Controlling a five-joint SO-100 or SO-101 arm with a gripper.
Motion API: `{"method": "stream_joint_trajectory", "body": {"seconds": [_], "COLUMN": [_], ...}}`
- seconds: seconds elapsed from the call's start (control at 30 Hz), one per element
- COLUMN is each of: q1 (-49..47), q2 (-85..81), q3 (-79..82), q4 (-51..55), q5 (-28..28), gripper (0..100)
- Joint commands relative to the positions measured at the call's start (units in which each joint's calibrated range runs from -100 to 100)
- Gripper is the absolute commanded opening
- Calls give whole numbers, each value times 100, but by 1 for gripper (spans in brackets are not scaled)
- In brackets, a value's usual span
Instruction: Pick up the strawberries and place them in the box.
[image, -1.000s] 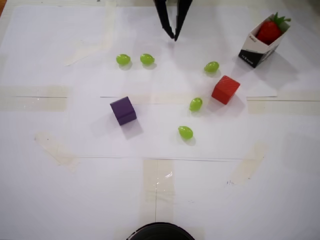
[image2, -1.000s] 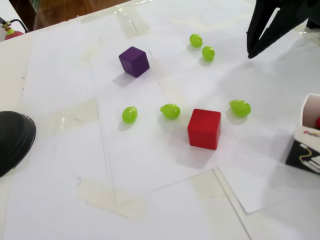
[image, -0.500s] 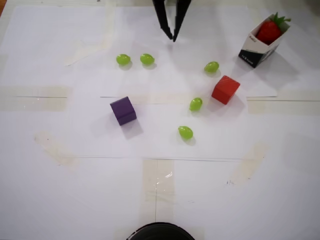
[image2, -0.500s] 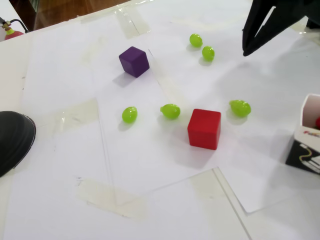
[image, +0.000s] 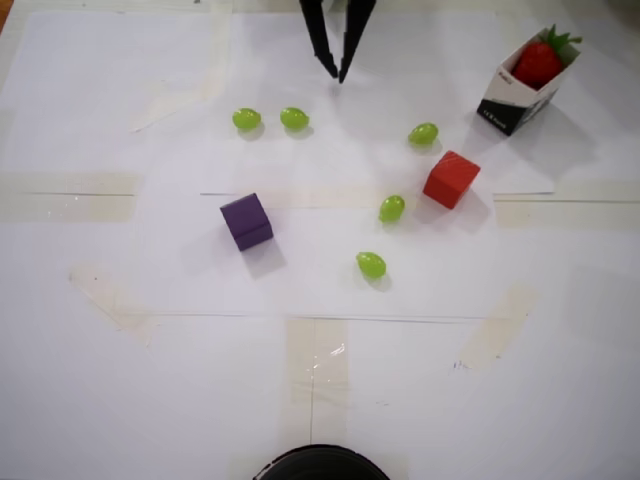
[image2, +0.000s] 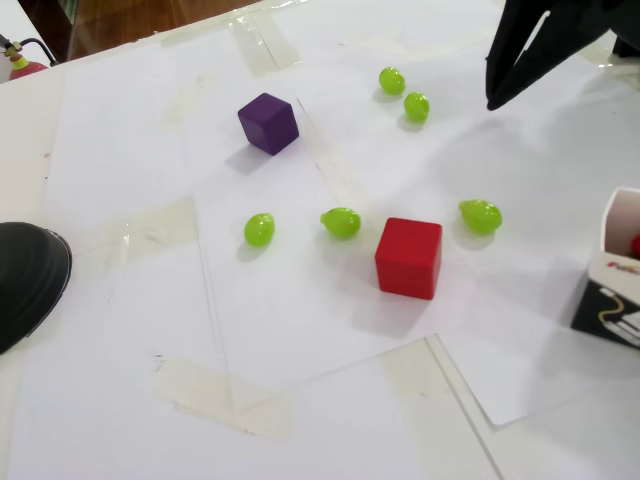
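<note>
1. The gripper hangs at the top edge of the overhead view, its two black fingers pointing down with their tips close together and nothing between them. It is nearly closed and empty.
2. The box stands well apart from it, toward the top right corner of the overhead view, tipped so its open mouth shows.
3. A red strawberry with a green leafy top sits inside that mouth. A second one may lie under it, but the overhead view does not settle this, and the fixed view shows only a sliver of red at its right edge.
4. No strawberry lies loose on the table. Only five green grapes, among them one nearest the box, a red cube and a purple cube are spread across the white paper.
5. Judged from that, the task looks finished or close to it: the fruit lies far to the gripper's right in the overhead view, already in the box, so no pick remains.
</note>
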Motion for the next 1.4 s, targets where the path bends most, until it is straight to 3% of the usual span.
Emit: {"method": "stream_joint_trajectory", "body": {"seconds": [0.0, 1.37], "q1": [-266, -281], "q2": [-68, -68], "q3": [0, 0], "q4": [49, 1454], "q5": [-103, -103], "gripper": [0, 0]}}
